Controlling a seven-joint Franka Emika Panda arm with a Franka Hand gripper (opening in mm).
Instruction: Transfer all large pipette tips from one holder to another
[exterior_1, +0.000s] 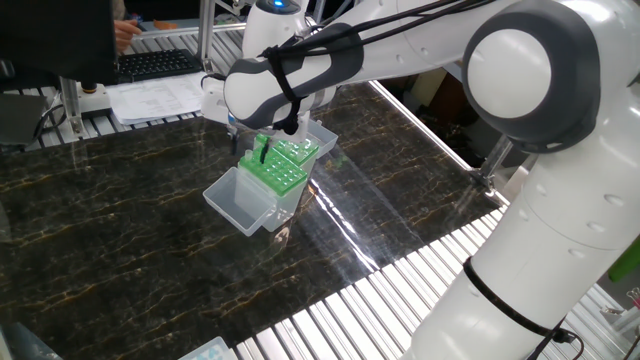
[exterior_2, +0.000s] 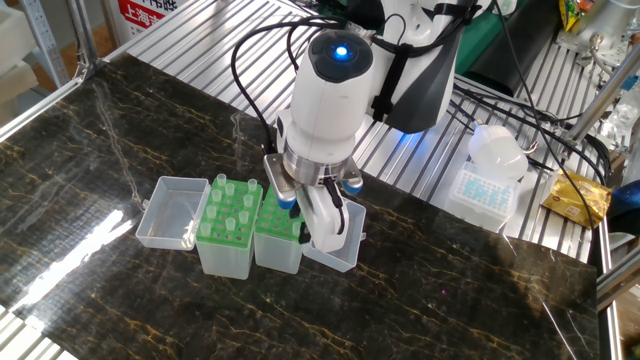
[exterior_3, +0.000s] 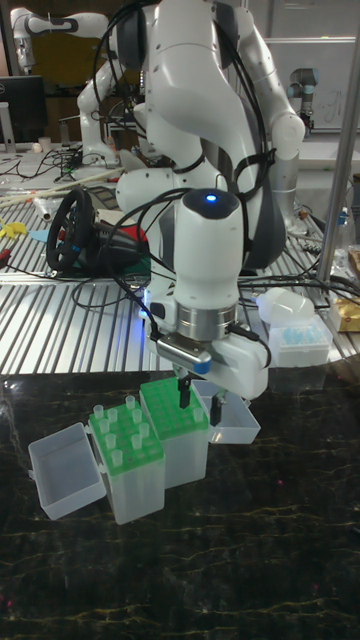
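Two clear holders with green perforated tops stand side by side. The left holder (exterior_2: 228, 222) (exterior_3: 128, 445) carries several large pipette tips (exterior_2: 232, 196) (exterior_3: 118, 422) standing upright in its holes. The right holder (exterior_2: 280, 228) (exterior_3: 176, 408) shows a flat green top with no tip that I can make out. My gripper (exterior_3: 183, 392) (exterior_1: 262, 151) hangs just above the right holder's top. Its dark fingers stand wide apart, open. Whether a tip sits between them is too small to tell. In the other fixed view a dark finger shows at the green top.
Each holder's clear lid lies open beside it: one on the left (exterior_2: 168, 210) (exterior_3: 64, 468), one on the right (exterior_2: 334, 245) (exterior_3: 230, 420). A white box of small blue tips (exterior_2: 485, 188) (exterior_3: 300, 340) sits on the metal rollers behind. The dark marble table (exterior_2: 450, 290) surrounds the holders.
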